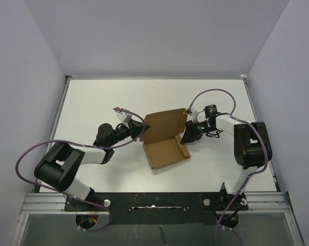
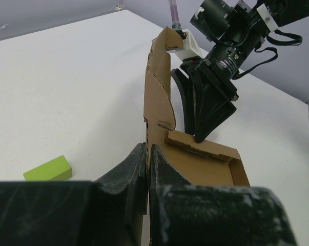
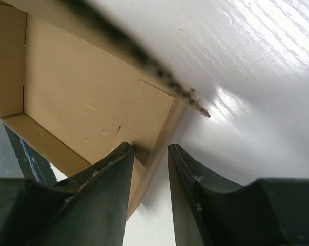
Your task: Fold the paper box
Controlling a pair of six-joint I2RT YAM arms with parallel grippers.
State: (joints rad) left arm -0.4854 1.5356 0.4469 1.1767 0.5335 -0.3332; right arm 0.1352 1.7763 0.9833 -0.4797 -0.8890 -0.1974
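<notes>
The paper box [image 1: 166, 151] is brown cardboard and lies mid-table as an open tray, with its lid [image 1: 164, 124] raised at the far side. My left gripper [image 1: 142, 131] is shut on the lid's left edge. The left wrist view shows its tips [image 2: 148, 151] pinching the upright cardboard sheet [image 2: 158, 87]. My right gripper [image 1: 188, 135] is at the tray's right wall. In the right wrist view its jaws [image 3: 150, 148] stand apart astride that wall [image 3: 157, 148], with one finger inside the tray [image 3: 87, 87] and one outside.
A small yellow-green block [image 2: 48, 169] lies on the white table behind the box's raised lid; it is not visible in the top view. Grey walls enclose the table on three sides. A metal rail [image 1: 154, 197] runs along the near edge.
</notes>
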